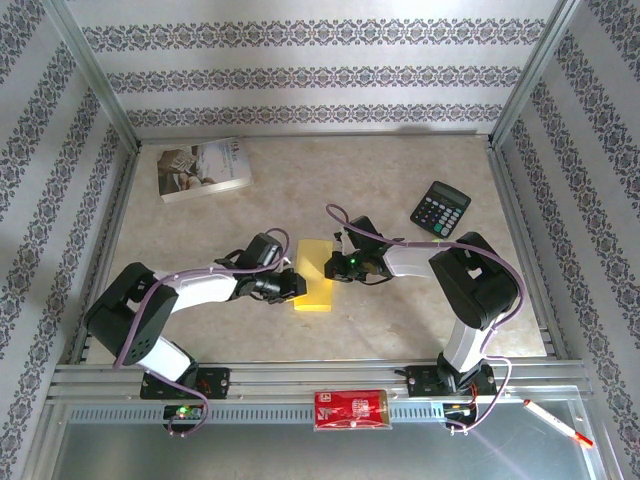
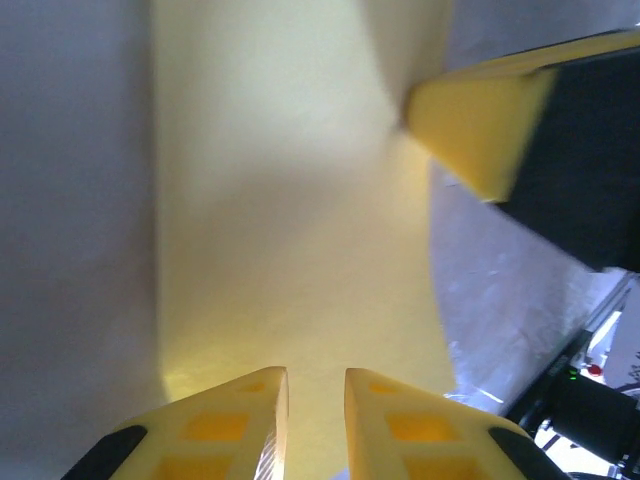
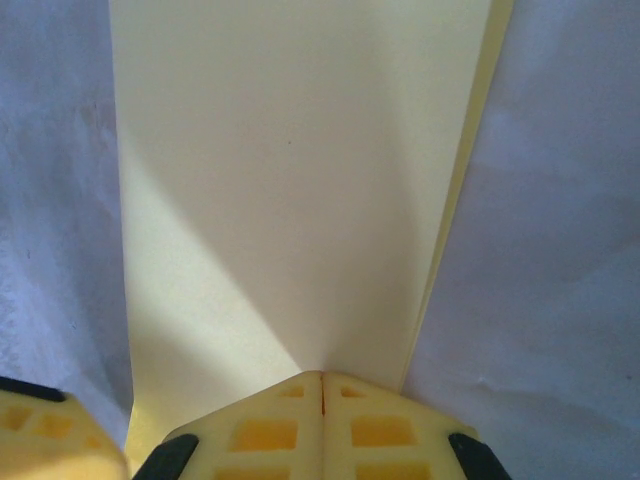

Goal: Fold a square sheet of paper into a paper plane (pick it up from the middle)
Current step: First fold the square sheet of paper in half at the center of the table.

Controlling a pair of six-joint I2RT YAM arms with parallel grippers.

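Square sheet of paper (image 1: 313, 275): a folded yellow oblong lying flat on the table (image 1: 190, 235), left of the calculator (image 1: 441, 208) and nearer the arm bases. Top view: the left gripper (image 1: 292, 285) is at the paper's side away from the calculator and the right gripper (image 1: 338, 266) at the side facing it, both low over the sheet. Risk as I judge it: two arms work one thin sheet from opposite sides, so any uneven push could slide or skew it and put the next crease off line. Left wrist view: this gripper's fingers (image 2: 235, 430) stand a narrow slit apart, paper shows through the gap, and nothing is visibly clamped; I cannot tell whether the tips touch the sheet. A finger (image 2: 478, 125) of the right gripper sits on the calculator side of the paper. Risk: if the left jaws close low they may pinch a single layer and lift or wrinkle it, or bump that opposite finger. Right wrist view: the pads (image 3: 270, 430) are pressed fully together at the paper's calculator-side edge, with no sheet seen between them. A lower layer peeks out along one long edge, so the layers are not quite flush. Risk: dragging closed tips along here could widen that mismatch or tear the fold.
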